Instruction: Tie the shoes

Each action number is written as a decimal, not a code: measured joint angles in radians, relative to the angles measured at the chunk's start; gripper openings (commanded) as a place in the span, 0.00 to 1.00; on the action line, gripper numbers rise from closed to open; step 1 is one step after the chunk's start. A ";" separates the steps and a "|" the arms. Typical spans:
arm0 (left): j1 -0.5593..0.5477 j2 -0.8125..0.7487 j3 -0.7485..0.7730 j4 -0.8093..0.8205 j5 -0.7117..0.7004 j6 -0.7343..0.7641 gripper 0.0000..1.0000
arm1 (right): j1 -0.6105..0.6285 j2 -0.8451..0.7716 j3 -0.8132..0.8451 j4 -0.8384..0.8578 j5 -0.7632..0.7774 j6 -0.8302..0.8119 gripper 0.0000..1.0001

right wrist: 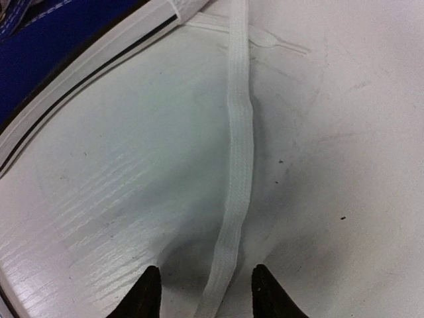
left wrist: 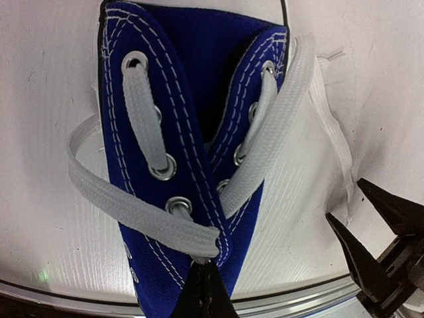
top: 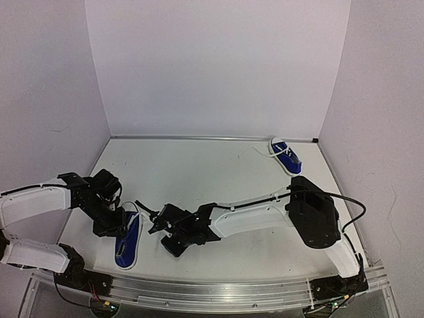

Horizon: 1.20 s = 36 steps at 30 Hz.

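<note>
near shoe (top: pixel 127 244): blue canvas with a white sole, lying on the counter (top: pixel 199 172) at front left, just behind the aluminium rail (top: pixel 218 291). left pincer (left wrist: pixel 202 291) is right over it. Its tips are pressed together where a flat white lace (left wrist: pixel 132 205) crosses the upper by the metal eyelets (left wrist: pixel 162 167). Can't tell if any lace is actually caught between them. That lace loops out past the shoe's side over the counter. White stitching runs along both eyelet rows.

right pincer (right wrist: pixel 207 291) is just beside the same shoe, low over the counter, tips spread. It straddles a loose strand (right wrist: pixel 238 132) that runs up between the tips and touches neither. The sole edge (right wrist: pixel 86 73) in the right wrist view is white with a black stripe.

far shoe (top: pixel 287 157): back right corner, well apart from both arms, with its lace trailing left.
</note>
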 measured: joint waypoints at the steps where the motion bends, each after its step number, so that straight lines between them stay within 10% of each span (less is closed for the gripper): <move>1: 0.000 -0.001 0.000 0.001 0.000 -0.002 0.00 | 0.006 0.008 0.014 -0.006 0.012 -0.001 0.27; 7: 0.000 -0.002 0.000 0.009 -0.001 -0.002 0.00 | 0.032 0.021 0.039 -0.036 0.084 0.000 0.00; 24: -0.013 0.035 0.214 0.162 -0.011 0.025 0.01 | -0.093 -0.453 -0.236 -0.046 0.204 0.078 0.00; 28: -0.022 0.066 0.228 0.146 -0.038 0.008 0.35 | -0.153 -0.610 -0.281 -0.009 0.212 0.087 0.00; 36: -0.023 -0.048 0.178 -0.034 -0.080 -0.041 0.46 | -0.155 -0.553 -0.354 0.039 0.129 0.113 0.00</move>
